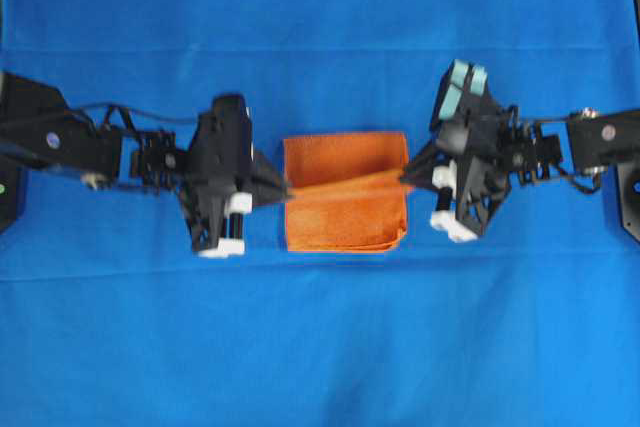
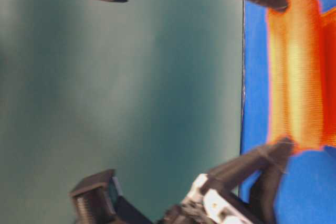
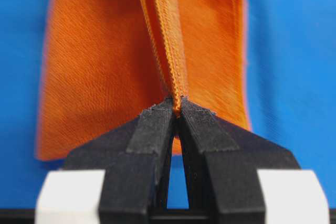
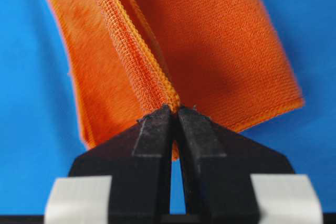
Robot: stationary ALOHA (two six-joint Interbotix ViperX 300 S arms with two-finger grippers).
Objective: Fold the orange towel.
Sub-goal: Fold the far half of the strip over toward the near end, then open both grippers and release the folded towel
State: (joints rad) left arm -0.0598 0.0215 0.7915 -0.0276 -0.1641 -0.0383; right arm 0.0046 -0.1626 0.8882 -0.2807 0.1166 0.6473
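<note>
One towel [image 1: 345, 192] on the blue cloth [image 1: 320, 347], between two grippers. Left gripper [image 1: 287, 190] clamped on its left hem; right gripper [image 1: 404, 177] clamped on its right hem, edge lifted.

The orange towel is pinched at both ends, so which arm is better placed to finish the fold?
Neither clearly. The left gripper and right gripper each clamp an end of the orange towel on opposite sides, so probably both must carry it over together.
</note>
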